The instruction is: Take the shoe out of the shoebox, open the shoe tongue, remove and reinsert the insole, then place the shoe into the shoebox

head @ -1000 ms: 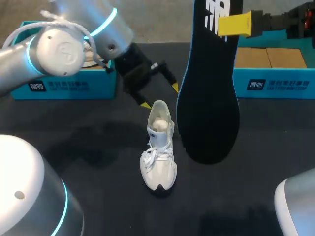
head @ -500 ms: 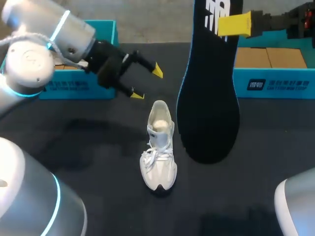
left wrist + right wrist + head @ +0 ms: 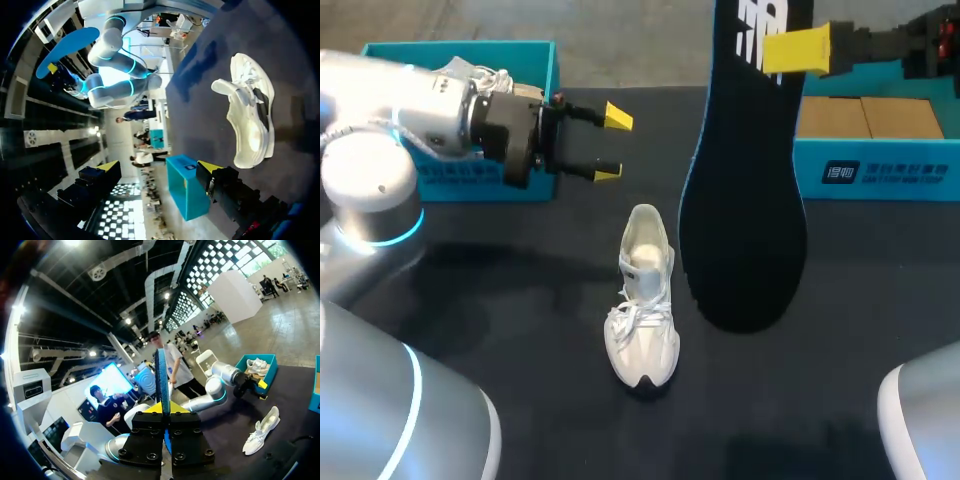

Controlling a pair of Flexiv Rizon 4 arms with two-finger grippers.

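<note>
The left gripper (image 3: 612, 146) has drawn back from the white lace-up sneaker (image 3: 642, 300) toward the teal cardboard shoebox (image 3: 470, 190), its fingers spread. The sneaker stands on the black table (image 3: 520, 330). Just beside it, the right gripper (image 3: 164, 408) pinches the dark blue foam insole (image 3: 745, 200) aloft.

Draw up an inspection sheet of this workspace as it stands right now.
Surface: dark table, matte, no spills seen.
Job's things: white shoe standing on its sole mid-table, toe toward the robot, tongue pulled up; dark insole held in the air beside it; teal left box and teal right box at the far edge.
Clutter: second shoe lying in the left box.
End effectors: left end effector open and empty, in front of the left box; right end effector shut on the insole.
Cables: white cable looped at the left arm's wrist.
Surroundings: busy hall, people and screens near the table.
</note>
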